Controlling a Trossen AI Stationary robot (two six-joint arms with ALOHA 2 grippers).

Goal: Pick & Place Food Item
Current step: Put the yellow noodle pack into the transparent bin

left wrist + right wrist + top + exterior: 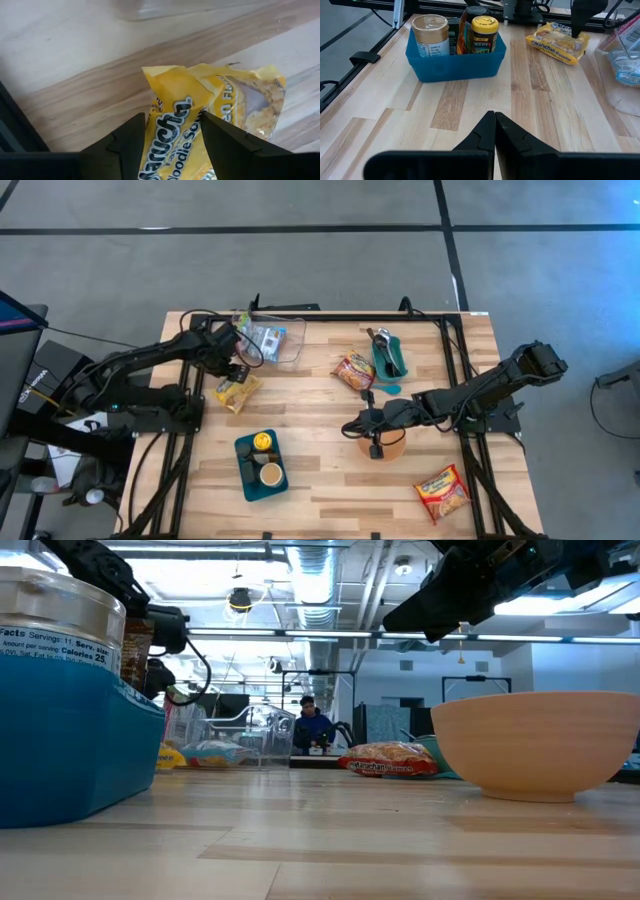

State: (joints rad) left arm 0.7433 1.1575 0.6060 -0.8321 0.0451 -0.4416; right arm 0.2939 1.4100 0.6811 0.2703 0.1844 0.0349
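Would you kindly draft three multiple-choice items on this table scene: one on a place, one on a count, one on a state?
1. Where does the yellow noodle packet lie?
A. inside the clear container
B. on the wood beside the clear container
C. in the bowl

2. How many noodle packets lie on the table?
A. one
B. three
C. five

3. How are the right tool's fingers?
A. shut, holding nothing
B. wide open
C. shut on a jar

Answers:
1 B, the high view shows it on bare wood near the container.
2 B, the yellow one, one by the teal tray, one at the near right corner.
3 A, the right wrist view shows the fingers together and empty.
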